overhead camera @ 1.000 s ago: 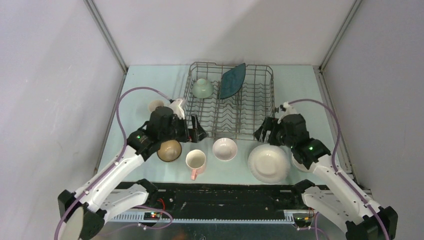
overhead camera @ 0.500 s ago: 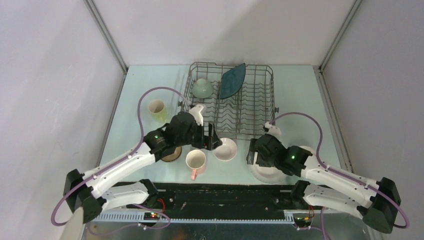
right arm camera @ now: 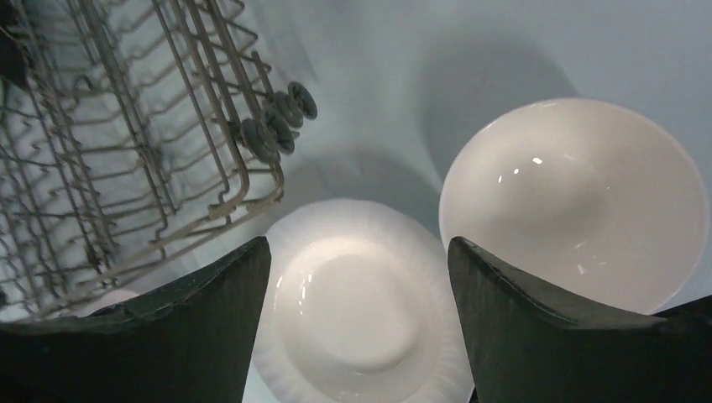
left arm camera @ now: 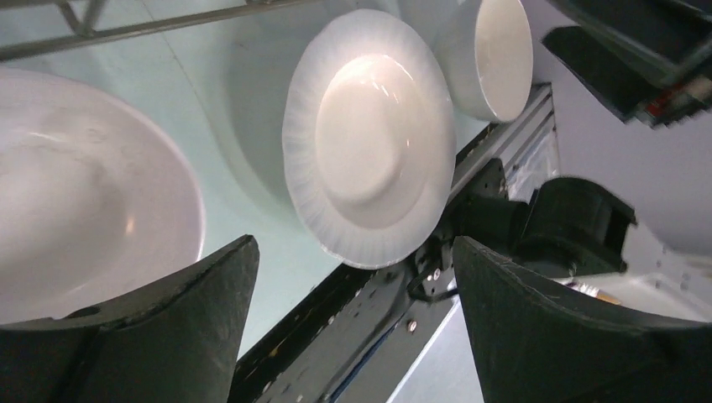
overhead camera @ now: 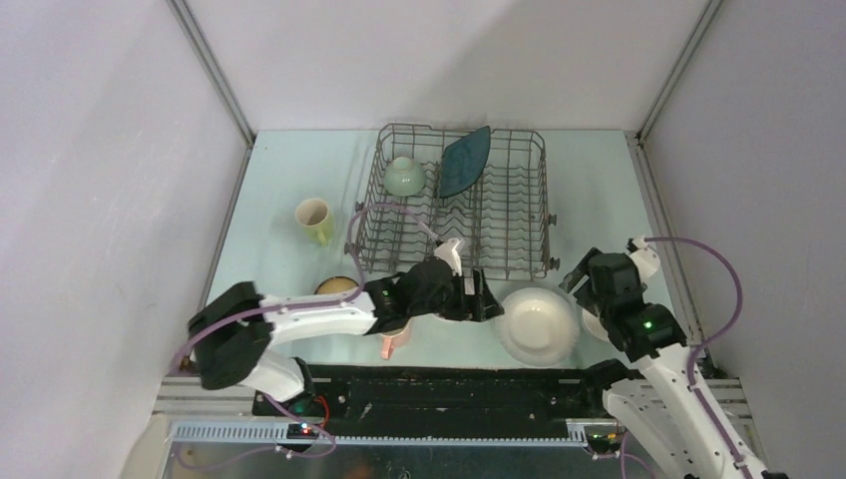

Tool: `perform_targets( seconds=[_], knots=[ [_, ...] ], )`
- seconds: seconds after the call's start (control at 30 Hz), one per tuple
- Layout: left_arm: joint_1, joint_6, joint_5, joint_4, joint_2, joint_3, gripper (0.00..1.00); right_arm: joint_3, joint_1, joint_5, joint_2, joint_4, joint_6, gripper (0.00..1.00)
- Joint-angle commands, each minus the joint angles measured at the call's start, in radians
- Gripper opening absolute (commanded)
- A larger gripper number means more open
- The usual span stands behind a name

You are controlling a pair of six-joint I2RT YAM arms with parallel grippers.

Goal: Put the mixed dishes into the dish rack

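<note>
Beyond left gripper and right gripper, fingers spread and empty, finds only pale green bowl and dark teal plate in dish rack; leaves white round plate between them, and the rest, unloaded.

Pale grey walls enclose a mint-green tabletop, with metal posts at the back corners

The grey dish rack holds a pale green bowl and a dark teal plate, while a yellow-green mug sits to its left and a white plate lies in front of it.
</note>
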State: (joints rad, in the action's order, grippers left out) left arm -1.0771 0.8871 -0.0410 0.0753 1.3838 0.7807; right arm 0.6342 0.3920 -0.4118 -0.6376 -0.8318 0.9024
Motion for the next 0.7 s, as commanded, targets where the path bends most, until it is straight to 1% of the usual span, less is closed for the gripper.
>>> perform_targets(
  seconds=[0.0,0.07,0.17,0.33,0.47,0.57,0.6,0.63,0.67],
  knots=[
    [-0.032,0.19,0.03,0.255,0.156,0.025,0.91,0.038,-0.114,0.093,0.046,0.05,-0.097,0.8],
    [-0.051,0.231,0.036,0.295,0.221,0.03,0.9,0.037,-0.139,0.126,0.057,0.061,-0.102,0.79],
    [-0.071,0.268,0.038,0.309,0.307,0.056,0.88,0.034,-0.148,0.147,0.069,0.071,-0.104,0.79],
    [-0.079,0.292,0.033,0.307,0.365,0.095,0.86,0.021,-0.15,0.159,0.097,0.082,-0.114,0.79],
    [-0.083,0.309,-0.003,0.336,0.42,0.128,0.8,0.014,-0.157,0.16,0.111,0.083,-0.123,0.79],
    [-0.087,0.327,-0.028,0.355,0.463,0.144,0.69,0.01,-0.163,0.165,0.12,0.083,-0.127,0.78],
    [-0.087,0.33,-0.029,0.361,0.466,0.14,0.61,0.009,-0.164,0.167,0.123,0.085,-0.128,0.78],
    [-0.087,0.335,-0.024,0.37,0.469,0.135,0.56,0.009,-0.165,0.17,0.126,0.085,-0.129,0.78],
    [-0.087,0.336,-0.009,0.376,0.464,0.126,0.45,0.009,-0.167,0.173,0.13,0.087,-0.131,0.77]
  ],
)
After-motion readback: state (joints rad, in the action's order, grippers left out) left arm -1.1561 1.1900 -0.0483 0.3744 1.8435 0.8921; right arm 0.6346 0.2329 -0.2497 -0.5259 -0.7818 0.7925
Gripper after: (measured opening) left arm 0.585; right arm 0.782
